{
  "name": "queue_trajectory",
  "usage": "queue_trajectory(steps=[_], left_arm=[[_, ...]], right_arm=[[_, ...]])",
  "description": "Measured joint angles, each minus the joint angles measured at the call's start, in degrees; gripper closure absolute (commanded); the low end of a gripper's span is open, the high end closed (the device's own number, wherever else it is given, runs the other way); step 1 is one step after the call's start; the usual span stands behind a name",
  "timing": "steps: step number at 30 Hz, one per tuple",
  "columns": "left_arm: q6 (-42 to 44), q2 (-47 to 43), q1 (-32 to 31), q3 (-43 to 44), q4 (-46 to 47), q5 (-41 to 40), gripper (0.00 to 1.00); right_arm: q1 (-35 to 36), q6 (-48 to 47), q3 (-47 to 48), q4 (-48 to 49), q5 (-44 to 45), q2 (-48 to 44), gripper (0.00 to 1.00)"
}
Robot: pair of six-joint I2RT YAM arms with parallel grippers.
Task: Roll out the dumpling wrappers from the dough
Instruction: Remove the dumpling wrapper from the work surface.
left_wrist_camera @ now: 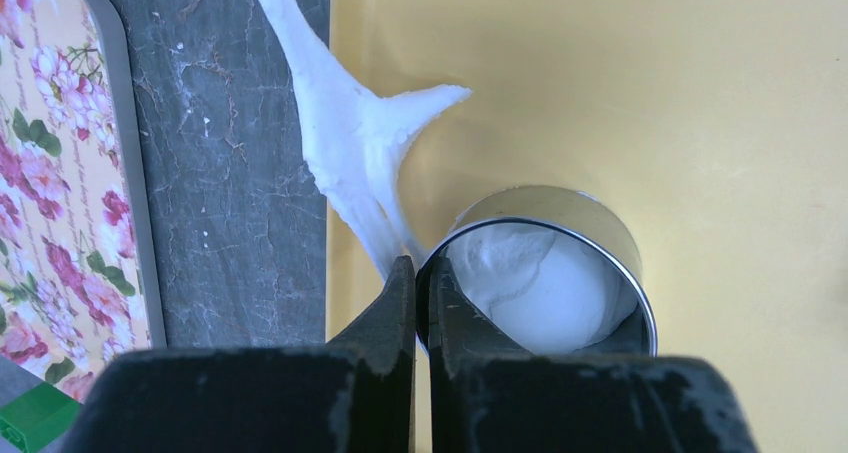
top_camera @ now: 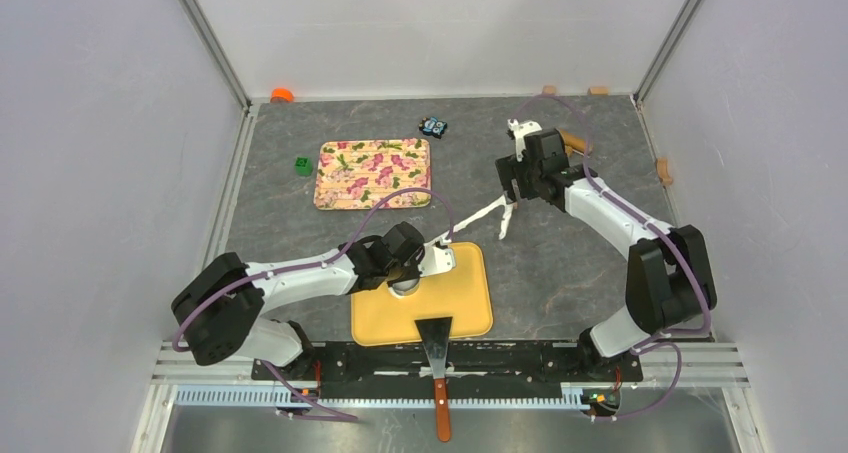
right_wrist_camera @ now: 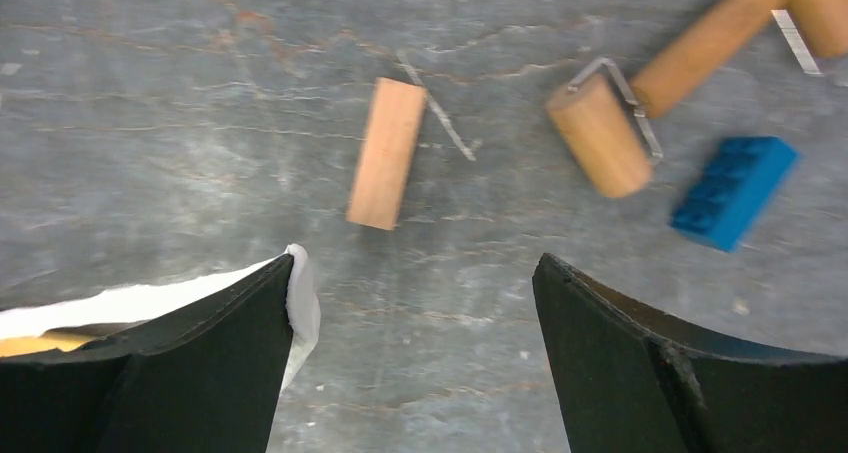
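Dough [left_wrist_camera: 345,138] stretches from the metal ring [left_wrist_camera: 560,218], whose wall the shut left jaws pinch, to the wide-open right jaws, clinging to one.

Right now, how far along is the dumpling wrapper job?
Well along. Done: the dough is rolled out and a round cut; it lies flat inside the ring on the yellow board. In hand: the left gripper pinches the metal ring holding the dough, and a ragged strip stretches toward the open right gripper, stuck to one finger. Left: clearing away the scrap and lifting the ring off the wrapper; the roller lies aside.
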Motion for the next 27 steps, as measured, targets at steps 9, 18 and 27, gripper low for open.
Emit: queue_trajectory(steps=[9,18,27], left_arm=[[0.0,0.0,0.0,0.0,-0.1,0.0,0.98],[0.0,0.0,0.0,0.5,-1.0,0.0,0.9],[0.3,0.0,0.0,3.1,-8.1,1.5,0.64]], right_arm=[[2.8,-2.8,-0.5,3.2,-8.9,0.9,0.12],[5.6,12.5,-9.3,24.4,-33.8,0.9,0.14],[10.2,14.2,-12.0,24.7,-25.0,-1.6,0.14]])
